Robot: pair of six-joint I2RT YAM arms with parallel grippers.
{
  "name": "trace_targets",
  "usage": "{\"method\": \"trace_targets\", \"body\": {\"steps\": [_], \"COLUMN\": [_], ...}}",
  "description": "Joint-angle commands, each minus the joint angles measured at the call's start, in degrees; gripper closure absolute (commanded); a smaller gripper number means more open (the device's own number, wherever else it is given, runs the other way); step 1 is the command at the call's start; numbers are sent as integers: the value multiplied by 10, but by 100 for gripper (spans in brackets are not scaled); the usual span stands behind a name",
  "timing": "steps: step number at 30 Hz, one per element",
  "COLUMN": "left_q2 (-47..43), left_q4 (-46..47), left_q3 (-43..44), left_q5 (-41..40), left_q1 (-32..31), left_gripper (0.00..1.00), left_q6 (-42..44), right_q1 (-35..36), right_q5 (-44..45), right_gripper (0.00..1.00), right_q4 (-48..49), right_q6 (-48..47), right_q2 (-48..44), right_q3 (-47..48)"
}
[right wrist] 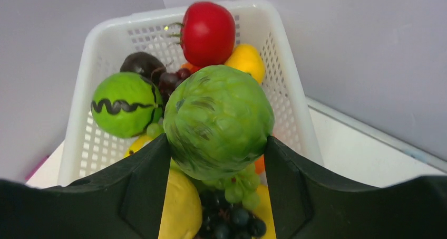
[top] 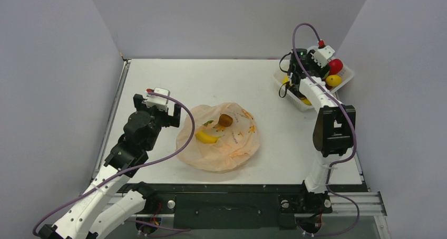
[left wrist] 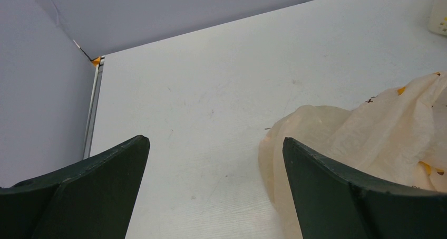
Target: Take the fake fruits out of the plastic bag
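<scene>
The peach-orange plastic bag (top: 232, 149) lies flat in the middle of the table. A yellow banana (top: 206, 137), a small brownish fruit (top: 225, 120) and a bit of green (top: 209, 122) show at or in it. My left gripper (top: 171, 114) is open and empty, high over the table at the bag's left edge; in the left wrist view (left wrist: 216, 144) the bag (left wrist: 369, 128) reaches its right finger. My right gripper (top: 295, 83) is over the white basket. In the right wrist view (right wrist: 216, 137) its fingers press both sides of a round green fruit (right wrist: 219, 117).
The white lattice basket (top: 348, 80) stands at the far right by the wall. Its rim (right wrist: 158, 15) encloses a red fruit (right wrist: 208, 33), a striped green one (right wrist: 124, 104), yellow ones, grapes and dark fruits. Grey walls enclose the table on three sides.
</scene>
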Motion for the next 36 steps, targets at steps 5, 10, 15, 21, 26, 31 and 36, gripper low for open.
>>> {"method": "trace_targets", "body": {"steps": [5,10,15,21,26,31,36], "left_q2": [3,9,15,16,15,12,10], "left_q4": [25,25,25,25,25,25,24], "left_q3": [10,11,10,10,10,10,10], "left_q5": [11,13,12,7,7,7,5], "left_q1": [-4,-4,-4,-3,-3,-3,-4], "left_gripper": [1,1,1,1,1,1,1], "left_q6": [-8,-8,-7,-5,-4,-5,-4], "right_q1": [-32,-48,-56,-60,-60,-58,-54], "right_q5": [20,-1,-18,-34,-60,-74,-76], "right_gripper": [95,93,91,60,32,8,0], "right_q4": [34,26,27,20,16,1,-22], "right_q6": [-166,-249,-317,-335,-348,-339,-297], "right_q2": [116,193,248,280,284,275,250], "right_q3": [171,268,340,380,383,377,365]}}
